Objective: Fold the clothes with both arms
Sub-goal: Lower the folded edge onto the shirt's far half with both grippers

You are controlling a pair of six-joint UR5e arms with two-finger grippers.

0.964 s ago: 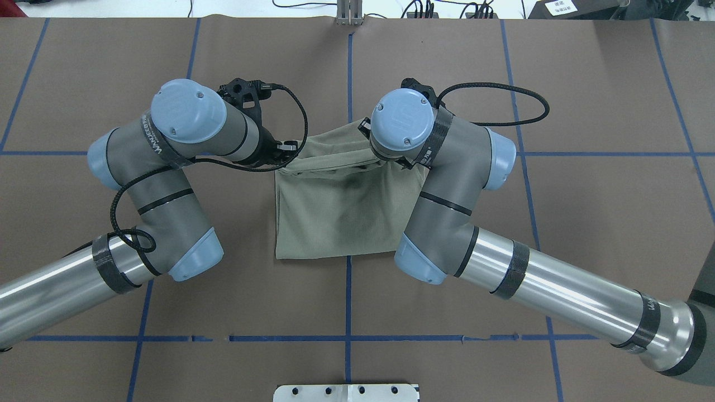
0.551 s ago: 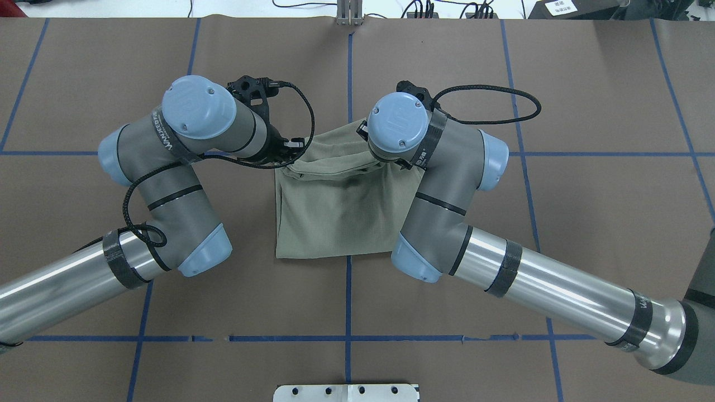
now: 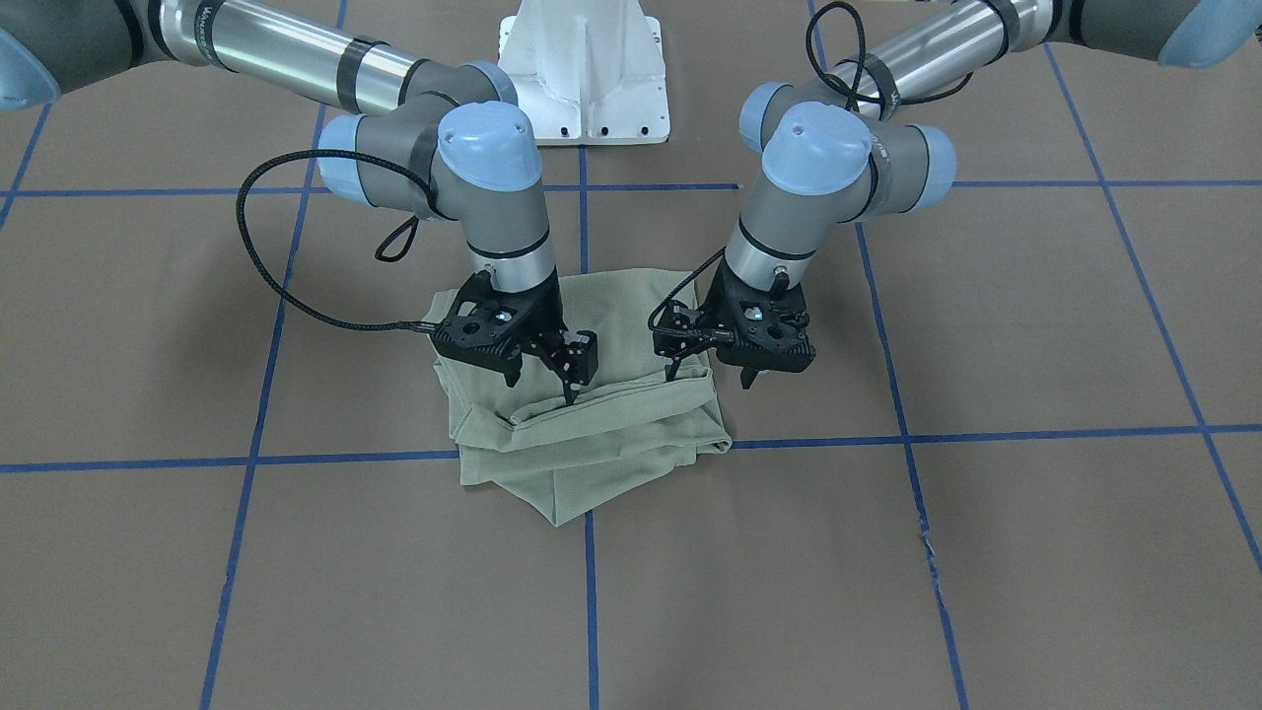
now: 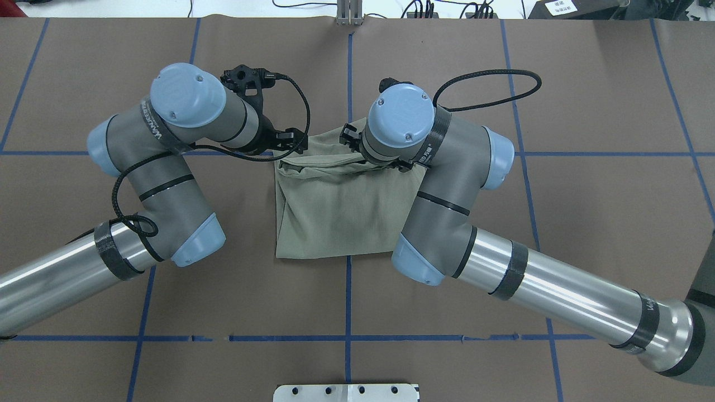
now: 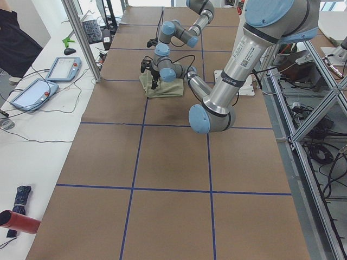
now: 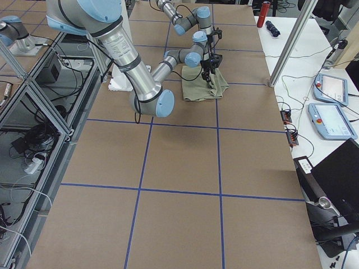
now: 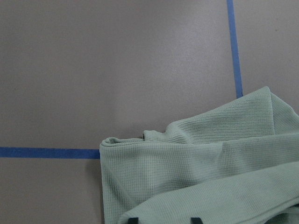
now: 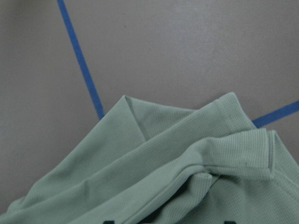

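Jaws, left and right, gape open just above the bunched shirt [image 3: 592, 463].

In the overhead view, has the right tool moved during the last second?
Yes. The right tool has shifted toward the view's left: its black frame now reaches the central blue tape line, which it stood clear of before.

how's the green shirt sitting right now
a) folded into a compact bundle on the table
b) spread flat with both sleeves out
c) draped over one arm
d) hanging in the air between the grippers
a: the shirt lies on the table as a compact, roughly rectangular folded bundle, no sleeves spread out, with the left gripper and right gripper at its far end.
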